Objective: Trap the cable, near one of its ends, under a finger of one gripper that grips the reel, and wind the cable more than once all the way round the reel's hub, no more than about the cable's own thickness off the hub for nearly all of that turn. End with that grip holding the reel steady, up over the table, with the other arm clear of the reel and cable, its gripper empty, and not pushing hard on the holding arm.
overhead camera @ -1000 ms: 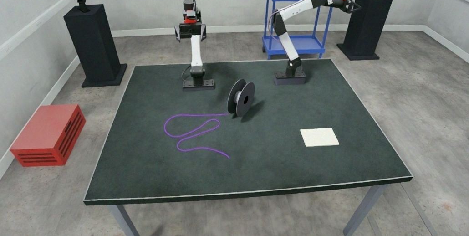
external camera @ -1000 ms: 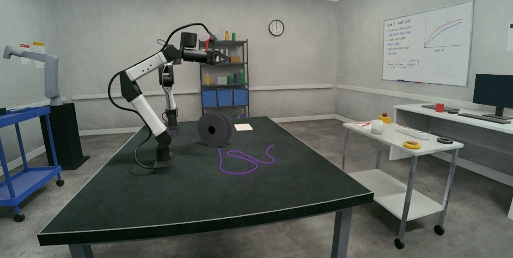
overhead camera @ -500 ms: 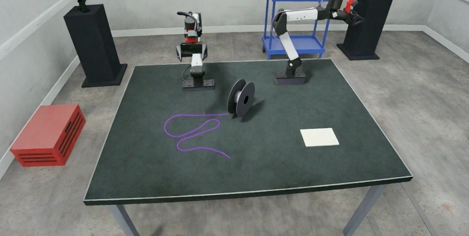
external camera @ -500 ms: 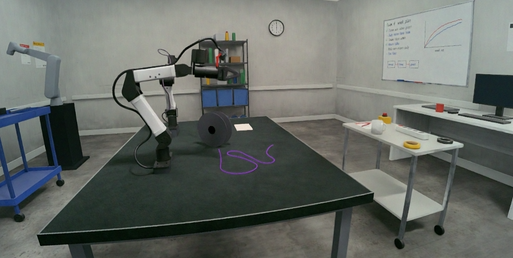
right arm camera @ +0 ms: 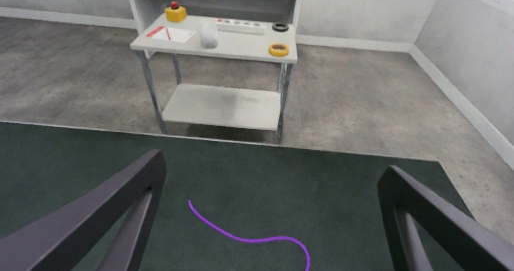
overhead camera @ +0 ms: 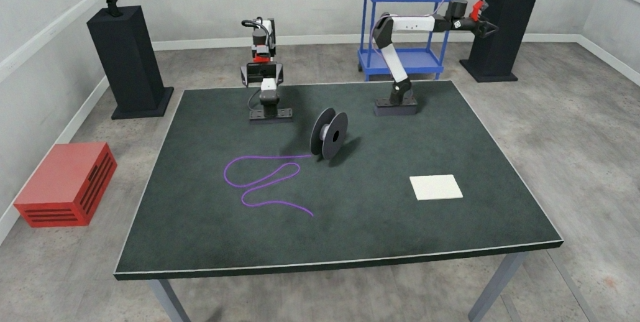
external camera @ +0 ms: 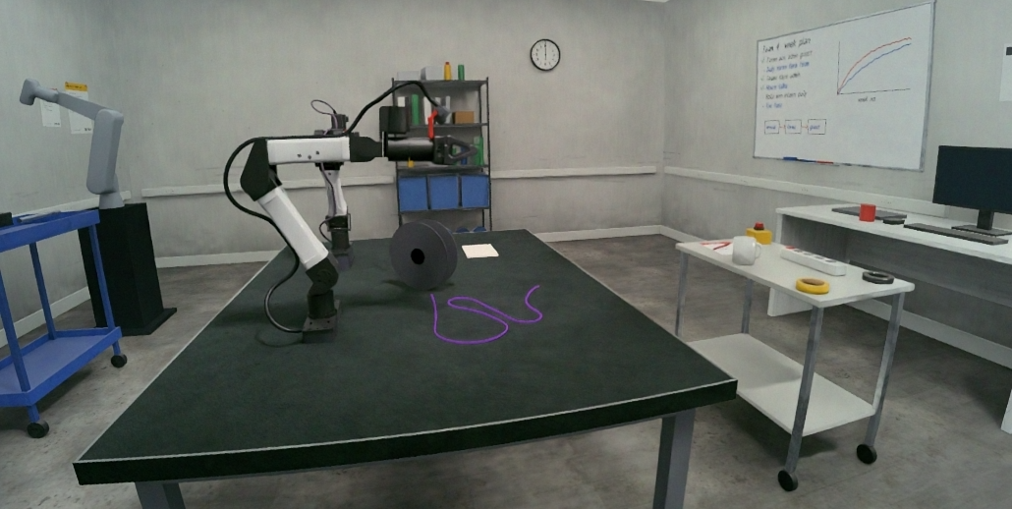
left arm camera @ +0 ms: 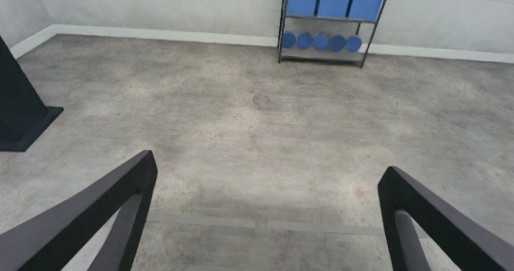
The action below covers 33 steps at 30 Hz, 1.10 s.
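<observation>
Right gripper, dark tapered fingers: spread wide, holding 0 items. Left gripper: likewise wide, 0 items held.
Reel, 1: below the right gripper, towards the left arm; 2 smooth dark grey discs, pale cylindrical hub, standing on edge.
Cable, 1: purple, slender, looping; ahead of and below the right gripper, flat on the table, 1 end near the reel.
Panel, 1: white, flat, rectangular; farther out.
</observation>
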Each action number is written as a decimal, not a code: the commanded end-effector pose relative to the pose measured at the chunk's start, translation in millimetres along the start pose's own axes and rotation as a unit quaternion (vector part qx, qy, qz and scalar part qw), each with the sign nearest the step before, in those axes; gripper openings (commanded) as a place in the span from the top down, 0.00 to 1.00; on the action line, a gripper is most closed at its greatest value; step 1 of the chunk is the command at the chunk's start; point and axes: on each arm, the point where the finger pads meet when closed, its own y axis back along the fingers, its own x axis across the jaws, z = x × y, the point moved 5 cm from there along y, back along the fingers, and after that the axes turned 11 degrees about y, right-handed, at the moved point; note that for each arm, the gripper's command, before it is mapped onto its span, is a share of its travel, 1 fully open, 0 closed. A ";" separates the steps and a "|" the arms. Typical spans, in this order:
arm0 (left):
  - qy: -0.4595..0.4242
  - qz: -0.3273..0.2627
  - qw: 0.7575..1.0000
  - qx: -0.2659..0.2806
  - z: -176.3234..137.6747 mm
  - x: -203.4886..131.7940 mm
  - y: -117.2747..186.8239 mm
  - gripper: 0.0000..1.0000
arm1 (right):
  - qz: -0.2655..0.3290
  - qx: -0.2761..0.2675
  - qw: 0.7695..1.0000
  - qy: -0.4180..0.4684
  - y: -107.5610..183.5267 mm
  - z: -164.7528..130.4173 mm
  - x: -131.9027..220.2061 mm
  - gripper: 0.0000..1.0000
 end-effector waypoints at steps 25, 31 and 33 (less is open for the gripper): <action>0.004 0.005 1.000 -0.004 -2.5 2.1 -2.3 0.00 | -0.003 -0.011 1.000 0.000 -4.5 -0.9 -2.6 0.35; 0.004 0.005 1.000 -0.004 -2.5 2.0 -2.3 0.00 | -0.003 -0.011 1.000 0.000 -4.5 -0.9 -2.6 0.70; 0.004 0.005 1.000 -0.004 -2.5 2.0 -2.3 0.00 | -0.003 -0.011 1.000 0.000 -4.5 -0.9 -2.4 0.70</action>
